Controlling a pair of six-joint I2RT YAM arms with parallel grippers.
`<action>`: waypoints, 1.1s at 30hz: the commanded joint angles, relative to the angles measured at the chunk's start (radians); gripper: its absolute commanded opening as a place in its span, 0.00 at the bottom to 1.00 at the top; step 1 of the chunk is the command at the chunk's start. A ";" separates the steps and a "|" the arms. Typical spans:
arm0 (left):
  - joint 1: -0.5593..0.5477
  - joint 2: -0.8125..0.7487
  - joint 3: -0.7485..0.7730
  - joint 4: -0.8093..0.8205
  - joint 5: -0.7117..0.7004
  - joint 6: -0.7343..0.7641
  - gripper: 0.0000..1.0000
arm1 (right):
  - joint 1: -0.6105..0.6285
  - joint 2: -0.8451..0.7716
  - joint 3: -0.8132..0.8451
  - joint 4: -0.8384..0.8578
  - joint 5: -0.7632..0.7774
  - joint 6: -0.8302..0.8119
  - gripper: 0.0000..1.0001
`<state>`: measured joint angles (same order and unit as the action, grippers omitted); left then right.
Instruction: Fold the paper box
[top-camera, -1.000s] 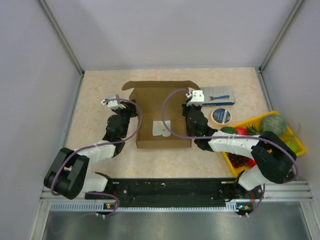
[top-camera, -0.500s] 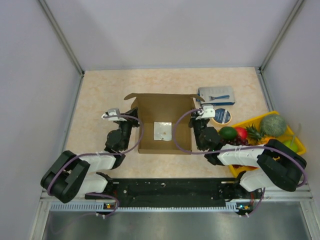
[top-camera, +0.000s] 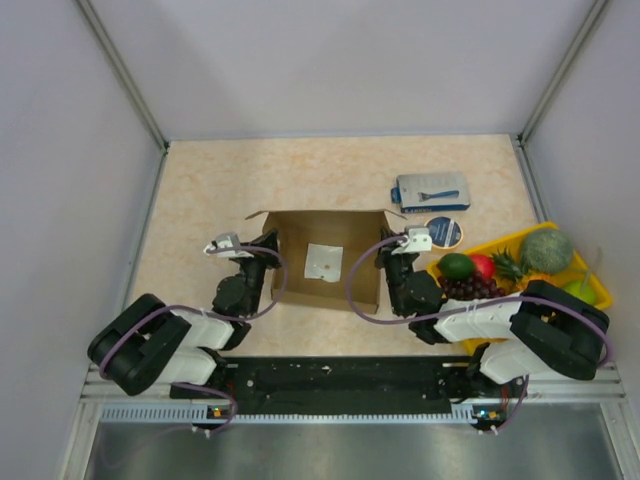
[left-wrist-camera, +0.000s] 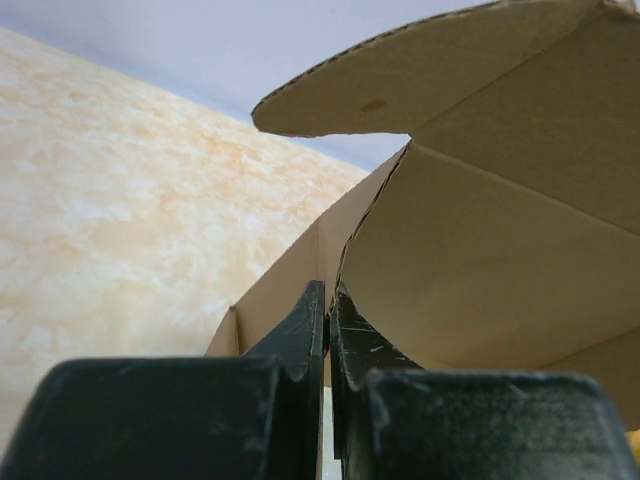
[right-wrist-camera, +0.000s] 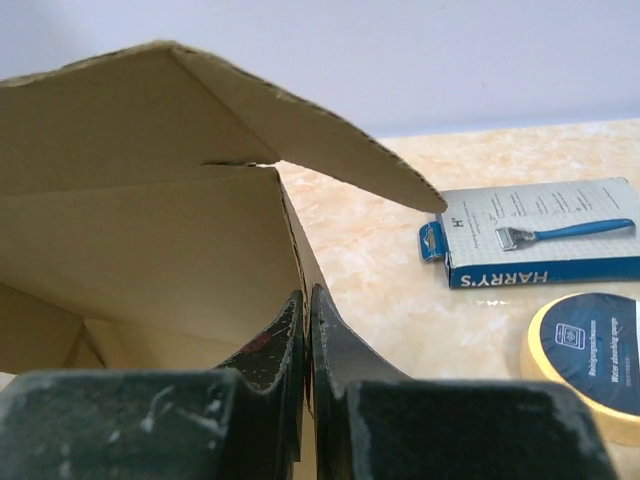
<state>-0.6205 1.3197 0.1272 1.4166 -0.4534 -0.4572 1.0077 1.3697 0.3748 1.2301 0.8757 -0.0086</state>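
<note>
The paper box (top-camera: 325, 280) stands as an open-topped brown carton about midway between the left and right edges of the bench (top-camera: 200, 190), somewhat nearer the near edge than the far one, with its side walls raised and small flaps sticking out at its two far corners. A white square packet (top-camera: 322, 262) lies flat on its floor. The left gripper (left-wrist-camera: 327, 300) is at the carton's left wall, its two dark fingers drawn narrow with the cardboard edge pinched between them; above it a rounded flap curves over the view. The right gripper (right-wrist-camera: 305, 305) grips the right wall in the same way, fingers nearly together on the thin cardboard, with a pointed flap leaning out toward the right. Beyond the box's far right corner, towards the far edge, a blue-and-white Harry's razor pack (top-camera: 432, 190) lies flat, and a roll of tape (top-camera: 442, 232) with a yellow rim and blue face sits just nearer than it, close beside the right arm's wrist. By the right edge a yellow tray (top-camera: 510, 236) holds fruit, among it a green melon (top-camera: 545, 250), dark grapes (top-camera: 465, 288) and a red round fruit (top-camera: 483, 265)
</note>
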 joint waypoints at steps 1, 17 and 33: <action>-0.038 0.058 -0.072 -0.025 0.068 -0.067 0.00 | 0.072 0.025 -0.017 0.026 0.009 0.042 0.00; -0.047 -0.048 -0.097 -0.188 0.042 -0.005 0.00 | 0.094 0.009 0.231 -0.492 0.232 0.337 0.00; -0.047 -0.071 -0.123 -0.235 0.007 0.005 0.00 | 0.158 -0.347 0.128 -1.109 -0.122 0.433 0.69</action>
<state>-0.6567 1.2224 0.0746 1.2469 -0.4614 -0.4442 1.1133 1.2312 0.4519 0.5137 0.9428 0.3019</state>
